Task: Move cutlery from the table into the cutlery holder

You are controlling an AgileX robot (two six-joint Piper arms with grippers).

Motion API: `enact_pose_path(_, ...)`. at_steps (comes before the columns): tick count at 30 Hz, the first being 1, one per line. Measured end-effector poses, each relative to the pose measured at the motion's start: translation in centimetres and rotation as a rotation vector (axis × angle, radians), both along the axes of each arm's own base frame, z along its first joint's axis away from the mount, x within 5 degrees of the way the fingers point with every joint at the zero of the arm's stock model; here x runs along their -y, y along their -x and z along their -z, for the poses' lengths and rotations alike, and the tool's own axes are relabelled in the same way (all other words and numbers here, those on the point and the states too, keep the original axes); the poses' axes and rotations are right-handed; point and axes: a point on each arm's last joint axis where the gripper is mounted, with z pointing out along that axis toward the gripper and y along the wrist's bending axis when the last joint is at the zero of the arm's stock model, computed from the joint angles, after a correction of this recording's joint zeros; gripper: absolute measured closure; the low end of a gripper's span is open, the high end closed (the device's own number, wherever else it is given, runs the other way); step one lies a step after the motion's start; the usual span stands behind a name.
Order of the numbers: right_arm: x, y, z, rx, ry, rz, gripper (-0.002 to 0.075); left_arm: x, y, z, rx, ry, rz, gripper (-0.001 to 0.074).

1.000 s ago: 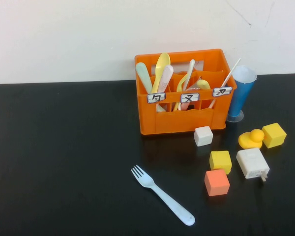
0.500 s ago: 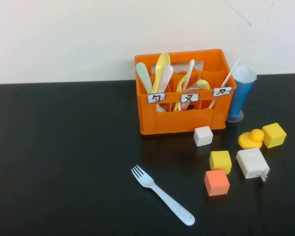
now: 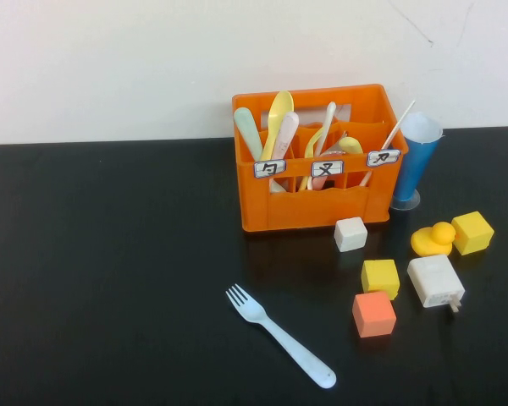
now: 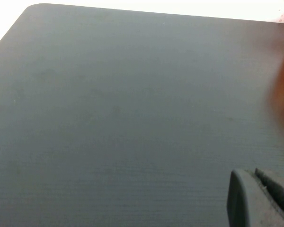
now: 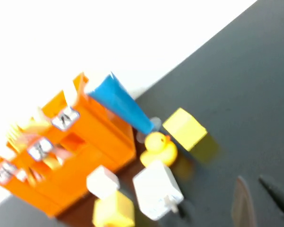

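A: High view: pale blue-white plastic fork (image 3: 278, 337) flat on the matte black table (image 3: 110, 279), same spot as a second ago, well in front of the orange crate-shaped cutlery holder (image 3: 318, 156). No arms visible. Pickup not started.

B: Left wrist: left gripper (image 4: 267, 198) over bare table, jaw state can't tell.

A: Right wrist: right gripper (image 5: 262, 201) away from the yellow rubber duck (image 5: 159, 148), white charger block (image 5: 157, 191); jaws can't tell.

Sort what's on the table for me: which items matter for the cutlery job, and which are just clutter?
Job: fork lying on the table; orange cutlery holder.

Clutter: blue cup, rubber duck, white charger, white, yellow and orange cubes.

Left tool and right tool sit away from everything.
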Motion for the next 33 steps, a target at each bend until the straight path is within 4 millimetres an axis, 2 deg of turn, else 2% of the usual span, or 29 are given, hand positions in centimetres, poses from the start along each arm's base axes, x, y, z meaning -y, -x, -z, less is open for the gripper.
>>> enact_pose_path(3, -0.3, 0.1, 0.3, -0.033, 0.103, -0.052, 0.0729, 0.0, 0.0, 0.0, 0.0, 0.0, 0.0, 0.0736)
enact_pose_path(5, -0.6, 0.4, -0.2, -0.046, 0.199, -0.119, 0.0729, 0.0, 0.0, 0.0, 0.0, 0.0, 0.0, 0.0736)
enact_pose_path(7, -1.1, 0.8, -1.8, -0.034, 0.302, -0.192, 0.0729, 0.0, 0.0, 0.0, 0.0, 0.0, 0.0, 0.0736)
enact_pose_path(12, -2.0, 1.1, -7.9, -0.052, 0.581, -0.401, 0.0729, 0.0, 0.0, 0.0, 0.0, 0.0, 0.0, 0.0736)
enact_pose_path(16, -2.6, -0.3, -12.0, -0.158, 0.705, -0.619, 0.0729, 0.0, 0.0, 0.0, 0.0, 0.0, 0.0, 0.0736)
enact_pose_path(19, -2.9, -1.8, -15.1, -0.207, 0.763, -0.756, 0.0729, 0.0, 0.0, 0.0, 0.0, 0.0, 0.0, 0.0736)
enact_pose_path(22, -2.9, -3.7, -17.4, -0.248, 0.796, -0.864, 0.0729, 0.0, 0.0, 0.0, 0.0, 0.0, 0.0, 0.0736)
enact_pose_path(28, -3.0, -7.6, -19.6, -0.296, 0.807, -0.987, 0.0729, 0.0, 0.0, 0.0, 0.0, -0.002, 0.001, 0.0736)
enact_pose_path(33, -4.3, -10.3, -19.3, -0.353, 0.832, -1.106, 0.0729, 0.0, 0.0, 0.0, 0.0, -0.002, 0.001, 0.0736)
